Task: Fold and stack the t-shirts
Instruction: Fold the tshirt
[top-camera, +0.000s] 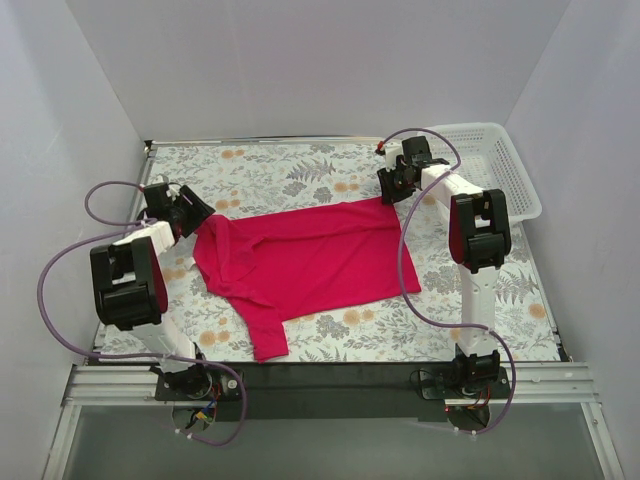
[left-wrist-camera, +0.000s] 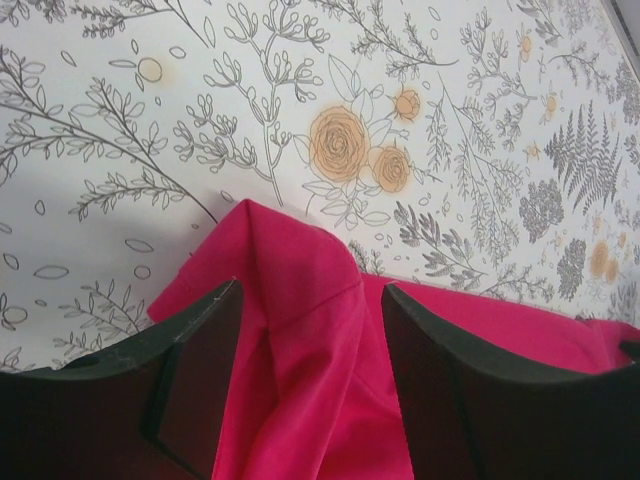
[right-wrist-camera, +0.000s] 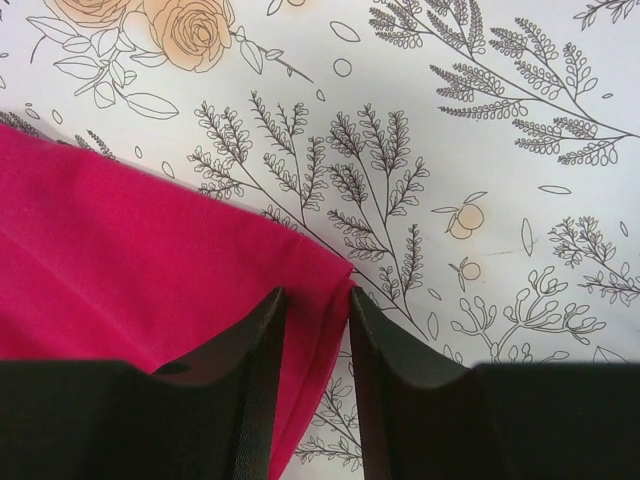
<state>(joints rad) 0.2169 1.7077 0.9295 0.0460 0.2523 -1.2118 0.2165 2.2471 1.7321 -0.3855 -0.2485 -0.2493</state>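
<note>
The magenta-red t-shirt (top-camera: 310, 260) lies spread across the middle of the floral table cover, with one sleeve pointing toward the near edge. My left gripper (top-camera: 198, 218) is at the shirt's left end. In the left wrist view its jaws stand wide open (left-wrist-camera: 310, 288) on either side of a raised fold of the shirt (left-wrist-camera: 300, 350). My right gripper (top-camera: 390, 190) is at the shirt's far right corner. In the right wrist view (right-wrist-camera: 317, 292) its jaws are narrowly apart and straddle that corner of the shirt (right-wrist-camera: 120, 250), with table cover showing between them.
A white mesh basket (top-camera: 490, 165) stands at the back right, just behind my right arm. The floral table cover (top-camera: 300, 170) shows behind the shirt and along the near edge. White walls close in three sides.
</note>
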